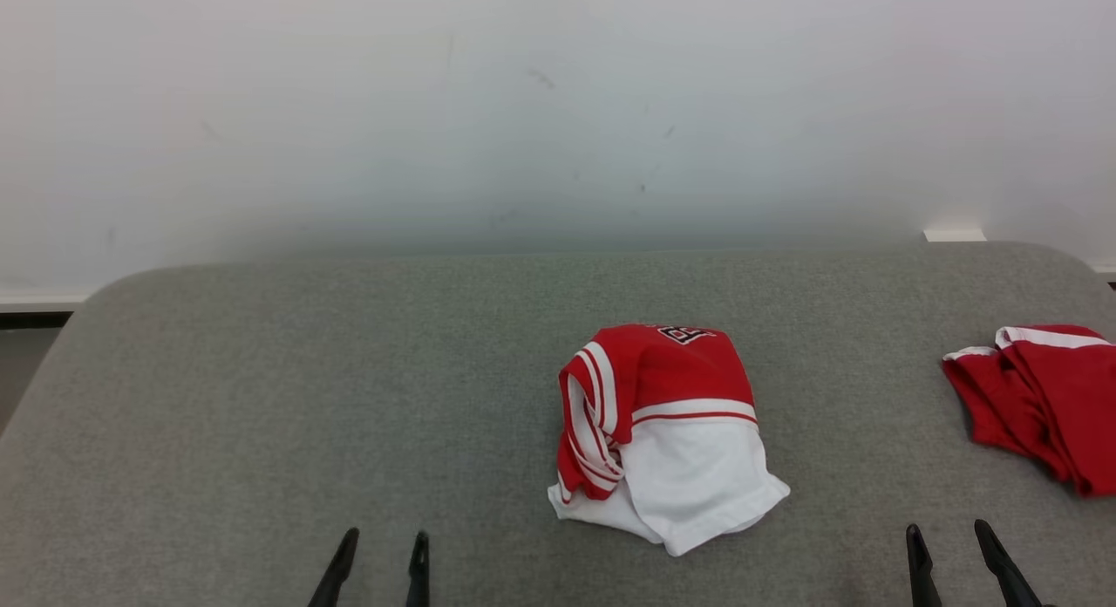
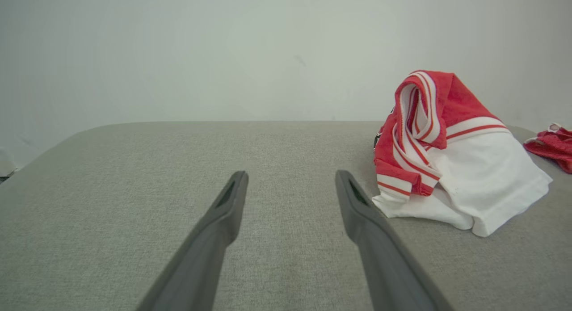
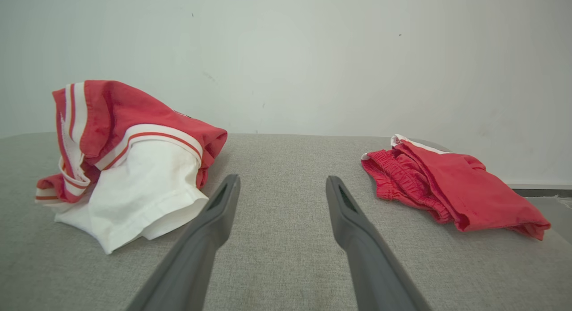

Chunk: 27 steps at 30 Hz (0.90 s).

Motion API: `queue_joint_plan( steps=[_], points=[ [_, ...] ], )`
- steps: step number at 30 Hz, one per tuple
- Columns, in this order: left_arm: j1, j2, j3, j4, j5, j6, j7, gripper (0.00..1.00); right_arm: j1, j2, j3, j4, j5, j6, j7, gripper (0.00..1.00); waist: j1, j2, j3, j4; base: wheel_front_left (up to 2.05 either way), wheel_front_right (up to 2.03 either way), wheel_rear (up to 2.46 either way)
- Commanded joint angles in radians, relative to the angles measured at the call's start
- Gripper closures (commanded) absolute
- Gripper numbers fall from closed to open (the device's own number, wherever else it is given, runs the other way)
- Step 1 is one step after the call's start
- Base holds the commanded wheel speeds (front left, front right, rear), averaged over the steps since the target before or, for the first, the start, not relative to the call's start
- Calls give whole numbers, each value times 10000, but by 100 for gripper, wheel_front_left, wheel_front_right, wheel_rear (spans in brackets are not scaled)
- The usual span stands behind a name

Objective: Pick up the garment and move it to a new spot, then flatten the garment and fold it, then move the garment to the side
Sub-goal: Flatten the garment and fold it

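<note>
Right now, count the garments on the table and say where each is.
2. The red-and-white shirt lies bunched near the middle of the table. The red shorts lie at its right side, cut off by the head view's edge; more may hide beyond it.

The garment (image 1: 667, 433) is seen bunched in a loose heap just right of centre in the head view, resting on the grey counter (image 1: 261, 398). Its upper part is red with white stripes and a dark emblem. Its lower part is plain white, splayed toward the lower right.
</note>
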Motion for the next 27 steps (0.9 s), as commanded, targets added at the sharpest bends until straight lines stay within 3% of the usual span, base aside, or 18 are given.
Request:
queue_joint_plan(
  steps=[1, 6, 12, 17, 27],
  points=[
    [-212, 22, -54, -36, 146, -72, -2, 0, -128, -1, 28, 31, -33, -29, 8, 0, 0, 0, 35, -106, 0, 0, 0],
    [-848, 23, -502, 97, 390, -338, -2, 0, -312, -121, 130, 11, -21, -29, 8, 0, 0, 0, 182, -534, 0, 0, 0],
    [-1975, 30, -1327, 1625, 476, -746, -3, 0, -409, -145, 212, 70, 25, -30, 10, 0, 0, 0, 373, -1166, 0, 0, 0],
    [-2877, 32, -1823, 3361, 513, -580, -3, 0, -488, -152, 300, 110, 62, -29, 10, 0, 0, 0, 551, -1651, 0, 0, 0],
    [-4245, 32, -1993, 5787, 222, 229, -3, 0, -577, -136, 374, 152, 127, -31, 9, 0, 0, 0, 825, -2192, 0, 0, 0]
  ],
)
